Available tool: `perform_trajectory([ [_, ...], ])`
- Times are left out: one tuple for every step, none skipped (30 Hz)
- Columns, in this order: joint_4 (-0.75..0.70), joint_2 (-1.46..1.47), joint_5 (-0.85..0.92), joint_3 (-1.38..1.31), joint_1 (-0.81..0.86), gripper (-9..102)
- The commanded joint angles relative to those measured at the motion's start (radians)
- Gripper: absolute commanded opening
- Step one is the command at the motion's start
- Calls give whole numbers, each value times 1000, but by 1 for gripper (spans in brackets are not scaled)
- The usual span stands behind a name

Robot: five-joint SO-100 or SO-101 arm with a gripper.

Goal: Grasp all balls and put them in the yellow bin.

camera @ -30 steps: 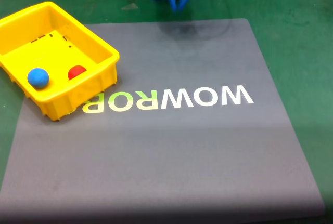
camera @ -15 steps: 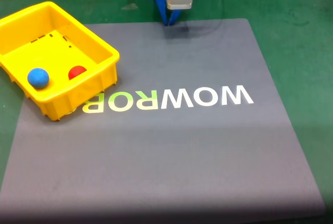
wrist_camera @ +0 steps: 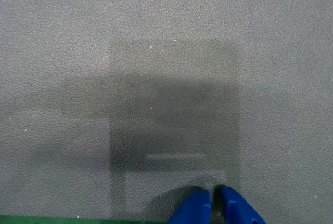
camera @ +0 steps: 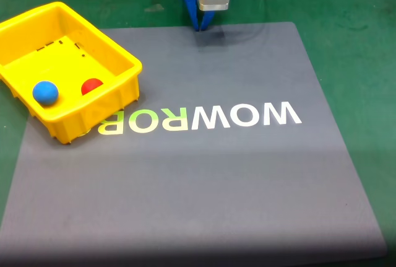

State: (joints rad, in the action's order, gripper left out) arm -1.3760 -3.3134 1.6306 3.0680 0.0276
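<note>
Balls of equal size lie inside the yellow bin (camera: 120,62), at the left of the fixed view: the blue ball (camera: 45,92) near the bin's left wall, the red ball (camera: 92,85) just to its right, the two apart and both resting on the bin's floor. Both are matte and far smaller than the bin, which is a bright yellow rectangular tray with sloping sides, a rolled rim and small slots in its far wall. It sits turned at an angle, partly on a grey mat (camera: 204,180) printed with large upside-down letters, white fading to yellow-green, and partly on the green tabletop (camera: 346,25) around the mat. The blue tool (camera: 202,26) points down at the mat's far edge, well apart from the bin. In the wrist view its fingers (wrist_camera: 195,209) stand nearly together with a thin gap, gripping nothing, above their own shadow on the grained mat.
</note>
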Motion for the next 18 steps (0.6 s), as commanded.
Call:
perform_trajectory([
  [-2, -8, 20, 31, 5, 0],
  [-2, -8, 21, 31, 5, 0],
  [-2, -8, 21, 31, 5, 0],
  [-2, -8, 23, 31, 6, 0],
  [-2, -8, 23, 31, 6, 0],
  [-2, -8, 23, 31, 6, 0],
  [-2, -8, 23, 31, 6, 0],
  [-2, -8, 23, 31, 6, 0],
  [-2, -8, 23, 31, 6, 0],
  [-2, -8, 21, 31, 6, 0],
  [-2, -8, 18, 31, 6, 0],
  [-2, -8, 17, 31, 6, 0],
  [-2, -8, 17, 31, 8, 0],
  [-2, -8, 17, 31, 8, 0],
  [-2, -8, 15, 31, 8, 0],
  [-2, -8, 14, 31, 9, 0],
  [-2, -8, 14, 31, 9, 0],
  [-2, -8, 14, 31, 9, 0],
])
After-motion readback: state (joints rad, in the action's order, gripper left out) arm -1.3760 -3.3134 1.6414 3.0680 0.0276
